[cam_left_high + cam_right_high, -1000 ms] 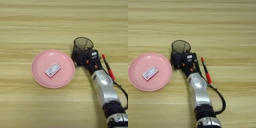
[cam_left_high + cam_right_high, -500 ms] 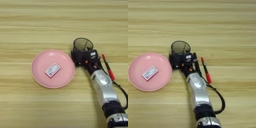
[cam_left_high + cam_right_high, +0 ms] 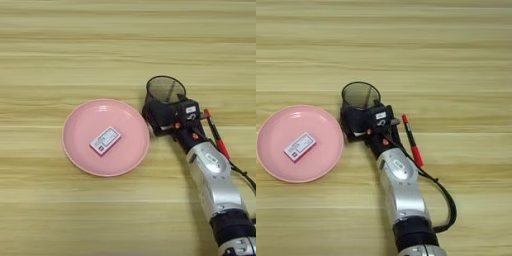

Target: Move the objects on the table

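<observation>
At the bench's middle, the gripper (image 3: pixel 159 120) is open at the black mesh cup (image 3: pixel 164 100).

On the light wooden bench (image 3: pixel 75 45) the cup stands upright just right of the pink plate (image 3: pixel 82 150), the gripper's black fingers (image 3: pixel 348 127) open at the cup's lower wall. A white-and-red packet (image 3: pixel 105 140) lies flat near the plate's centre. Right of the silver forearm (image 3: pixel 214 175) lies a slim red-and-black pen (image 3: pixel 216 140), pointing away from the robot.

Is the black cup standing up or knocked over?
Standing up. The cup's round open mouth faces upward on the table.
</observation>
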